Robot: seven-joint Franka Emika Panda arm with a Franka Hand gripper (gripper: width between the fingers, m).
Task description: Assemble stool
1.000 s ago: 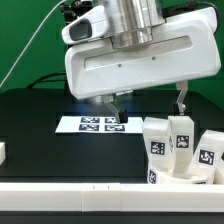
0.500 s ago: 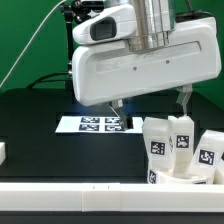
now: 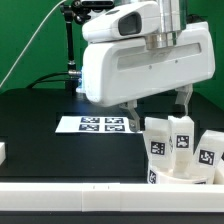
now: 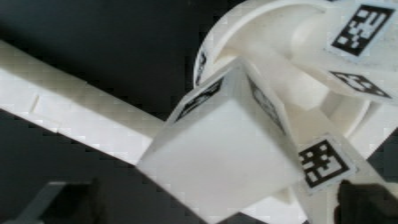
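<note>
The stool stands at the front right of the exterior view. Its white round seat [image 3: 176,178] carries several upright blocky legs with black-and-white tags, such as one leg [image 3: 157,140] and another [image 3: 181,135]. My gripper [image 3: 157,104] hangs just above and behind these legs, open and empty, one dark finger [image 3: 130,110] on each side. In the wrist view a leg's top [image 4: 231,150] fills the middle, with the ring seat [image 4: 267,35] beyond it. The gripper [image 4: 210,208] shows there only as dark fingertips [image 4: 54,200] at the frame's edge.
The marker board [image 3: 95,124] lies flat on the black table behind the gripper. A long white border rail [image 3: 70,198] runs along the front edge and also shows in the wrist view [image 4: 71,100]. A small white block [image 3: 3,152] sits at the exterior view's left.
The arm has moved only slightly, staying near the stool's legs. The gripper stayed open.
</note>
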